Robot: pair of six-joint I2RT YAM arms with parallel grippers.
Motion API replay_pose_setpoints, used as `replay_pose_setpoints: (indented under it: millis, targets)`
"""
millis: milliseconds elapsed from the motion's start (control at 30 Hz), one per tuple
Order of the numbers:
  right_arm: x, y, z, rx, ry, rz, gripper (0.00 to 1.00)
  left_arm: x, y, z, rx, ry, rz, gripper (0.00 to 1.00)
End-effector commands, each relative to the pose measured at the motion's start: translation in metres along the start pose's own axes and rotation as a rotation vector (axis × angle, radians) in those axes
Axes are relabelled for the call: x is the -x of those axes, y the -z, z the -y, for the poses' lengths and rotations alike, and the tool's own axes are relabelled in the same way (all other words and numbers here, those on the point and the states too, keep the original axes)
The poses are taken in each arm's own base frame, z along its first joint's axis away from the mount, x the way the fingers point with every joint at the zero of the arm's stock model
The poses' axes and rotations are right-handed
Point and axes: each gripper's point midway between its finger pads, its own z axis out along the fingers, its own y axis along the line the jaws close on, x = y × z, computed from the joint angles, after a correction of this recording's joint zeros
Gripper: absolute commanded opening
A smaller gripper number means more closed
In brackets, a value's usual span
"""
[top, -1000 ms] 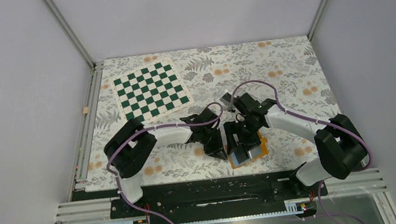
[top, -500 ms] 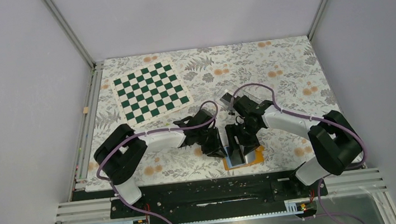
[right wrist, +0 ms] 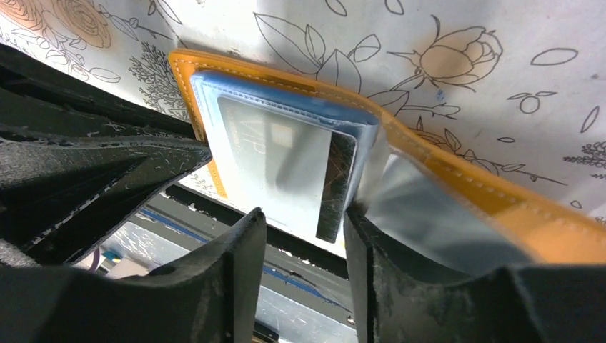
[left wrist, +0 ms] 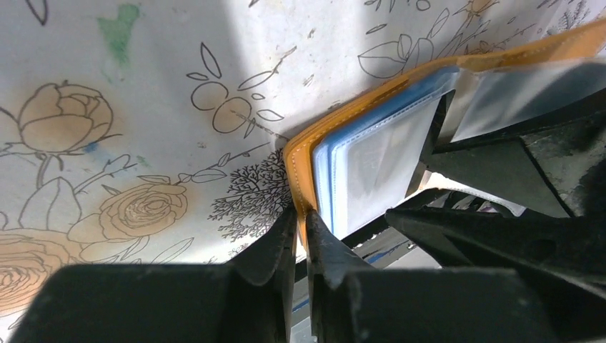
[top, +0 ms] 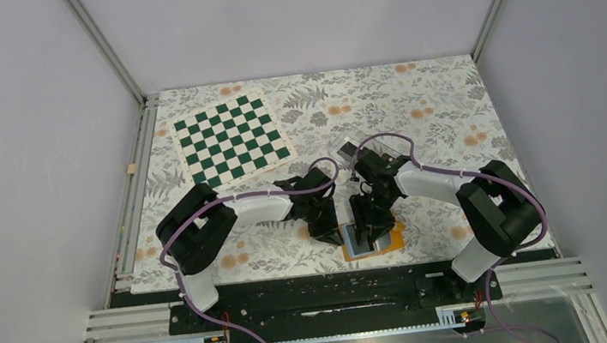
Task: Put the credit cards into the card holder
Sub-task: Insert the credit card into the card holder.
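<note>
The table [top: 448, 103] carries a chessboard mat [top: 232, 141] at 10 o'clock. The open card holder [top: 398, 234] lies at 6 o'clock by the near edge, partly hidden in the top view by the right gripper.

Only the wrist views show detail:
- A credit card [right wrist: 286, 153] sits in the blue pocket.
- The left gripper [left wrist: 300, 229] is pinched onto the holder's orange edge.
- The right gripper [right wrist: 304, 218] has its jaws apart, straddling the card's near end.

Compared with one second ago, the holder and the right elbow have shifted slightly toward 9 o'clock.
</note>
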Motion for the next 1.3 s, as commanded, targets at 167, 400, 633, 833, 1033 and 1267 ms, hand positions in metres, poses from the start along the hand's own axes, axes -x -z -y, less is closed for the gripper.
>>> replay_pose_setpoints:
  millis: [167,400,633,833,1033,1267]
  targets:
    - [0.003,0.001,-0.029,0.122,0.006,0.001,0.2,0.008,0.003,0.007,0.018,-0.048,0.031,0.12]
    - [0.004,0.017,-0.02,0.043,0.032,0.043,0.32,0.015,0.024,-0.001,0.096,-0.088,0.093,0.31]
    - [-0.003,0.022,-0.004,-0.021,0.039,0.074,0.32,0.014,0.03,0.022,-0.024,-0.074,0.103,0.38]
    - [-0.016,0.011,0.01,-0.051,0.013,0.044,0.15,0.013,0.029,0.038,-0.111,-0.064,0.1,0.38]
    - [-0.017,0.006,0.014,-0.067,-0.001,0.031,0.03,0.014,0.027,0.048,-0.159,-0.07,0.092,0.33]
    - [-0.018,0.004,0.017,-0.073,-0.006,0.028,0.0,0.016,0.006,0.043,-0.166,-0.026,0.065,0.34]
